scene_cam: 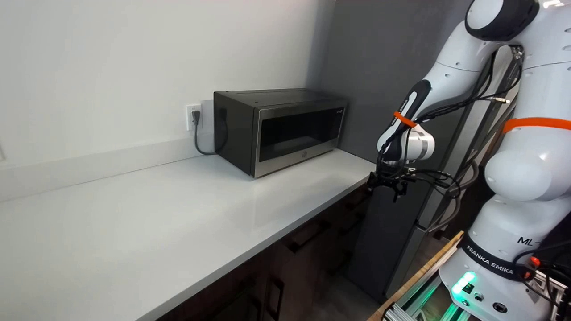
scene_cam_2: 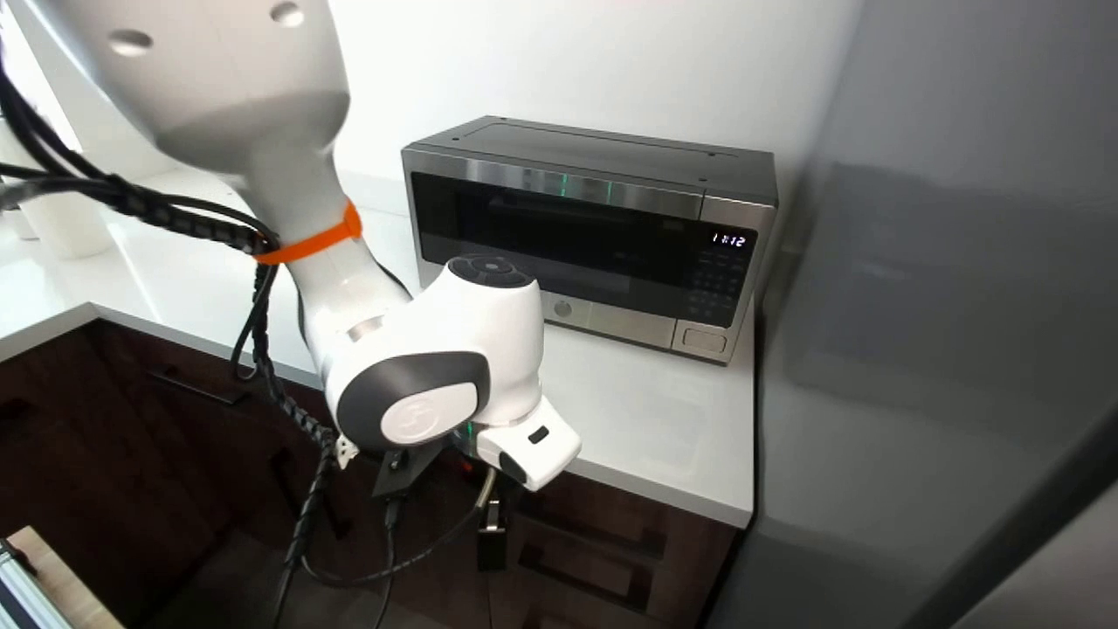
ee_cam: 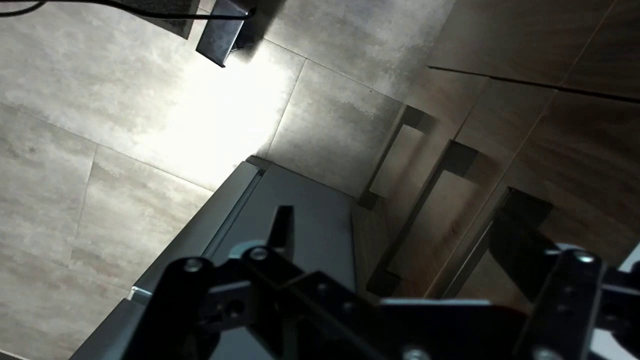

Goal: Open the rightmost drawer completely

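Dark brown wood fronts the rightmost drawer [scene_cam_2: 611,515], apparently the topmost at this end, below the counter [scene_cam_2: 664,428] and microwave [scene_cam_2: 603,227], beside the grey refrigerator [scene_cam_2: 917,306]; it looks closed. The gripper [ee_cam: 395,230] hangs just off the counter's front edge, its fingers [ee_cam: 283,227] spread well apart and clamped on nothing. In the wrist view, one finger overlaps the nearest handle [ee_cam: 465,256], presumably the target's (no view settles whether they touch). Misalignment is the likeliest trouble: with the handle slanting across that view, a descent from here could land a fingertip on top of it rather than behind. Going too deep might catch the lower handle [ee_cam: 413,215] and pull the wrong front. The refrigerator stands close enough for a sideways swing to scrape it, and the dangling cables [scene_cam_2: 390,533] could snag on a handle during the pull. A slipping hold, caused by too shallow a bite, would leave the drawer only partly open.
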Controlling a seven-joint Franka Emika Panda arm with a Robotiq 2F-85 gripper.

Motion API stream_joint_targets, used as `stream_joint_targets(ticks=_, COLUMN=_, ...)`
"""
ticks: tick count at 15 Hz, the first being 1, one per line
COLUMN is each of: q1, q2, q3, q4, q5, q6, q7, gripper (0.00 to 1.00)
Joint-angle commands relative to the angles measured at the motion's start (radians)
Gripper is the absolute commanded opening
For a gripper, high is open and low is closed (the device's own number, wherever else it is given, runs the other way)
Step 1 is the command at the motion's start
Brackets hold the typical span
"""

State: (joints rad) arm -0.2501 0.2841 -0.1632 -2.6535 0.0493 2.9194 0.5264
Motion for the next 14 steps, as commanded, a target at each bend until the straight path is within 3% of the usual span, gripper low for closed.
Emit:
stream_joint_targets(ticks=1, q1=-0.041, q2=0.159, q3=0.078, q4=0.092, q5=0.222, q6=0.086, q7=-0.089, gripper=1.0)
stream_joint_targets(ticks=5, q1=-0.097, q2=0.271, q3=0.148, q4=0.206, q5=0.342, q6=0.092, q7=-0.146, gripper=1.0)
stream_joint_targets(ticks=14, q1=-0.132, q2=0.412, q3=0.145, q4=0.357, q5=0.399, q6=0.1, q7=-0.156, gripper=1.0)
